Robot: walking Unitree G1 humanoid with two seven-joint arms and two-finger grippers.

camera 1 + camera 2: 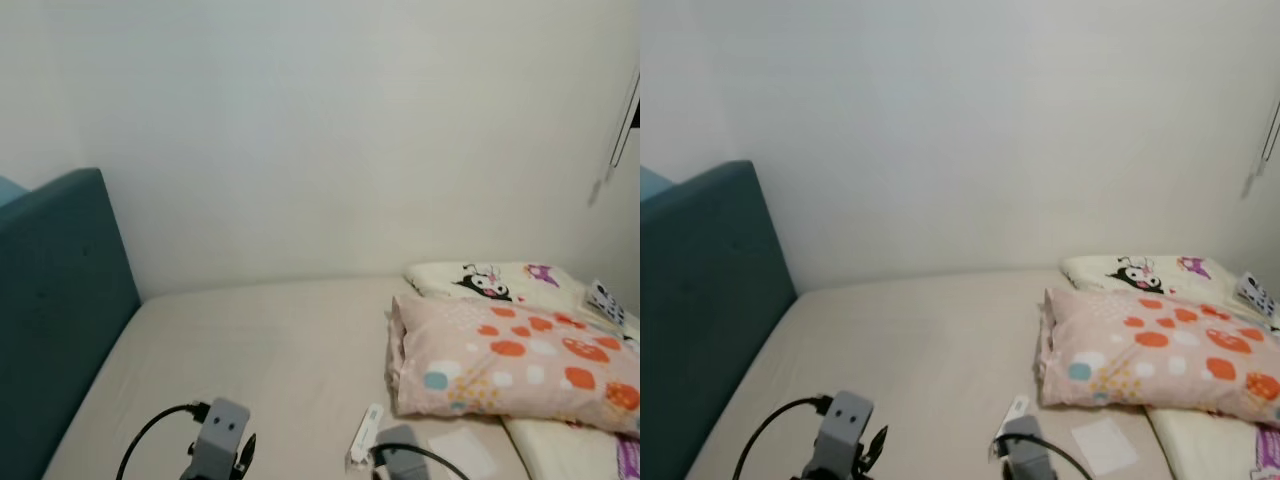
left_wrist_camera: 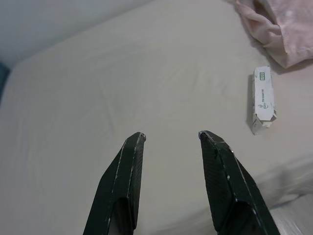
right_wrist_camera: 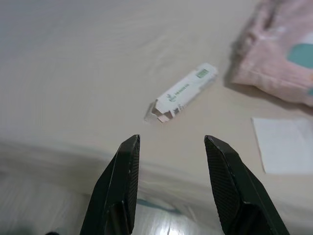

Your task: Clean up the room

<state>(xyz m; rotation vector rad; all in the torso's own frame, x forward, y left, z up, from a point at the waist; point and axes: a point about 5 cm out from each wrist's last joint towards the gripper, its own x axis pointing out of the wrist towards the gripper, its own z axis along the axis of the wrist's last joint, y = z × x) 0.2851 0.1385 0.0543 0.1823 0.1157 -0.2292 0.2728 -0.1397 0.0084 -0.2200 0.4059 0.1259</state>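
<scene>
Both grippers are hovering spread open and empty over the near edge of the bed (image 1: 270, 340): the left gripper (image 2: 171, 136) over bare sheet, the right gripper (image 3: 171, 139) just short of a small white box (image 3: 182, 92). Beyond it, a pink spotted pillow (image 1: 520, 365) is lying.

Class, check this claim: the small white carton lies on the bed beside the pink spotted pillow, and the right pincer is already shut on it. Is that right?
Not quite. The small white carton does lie on the bed beside the pink spotted pillow, but the right pincer is open and short of it, as the right wrist view shows.
</scene>
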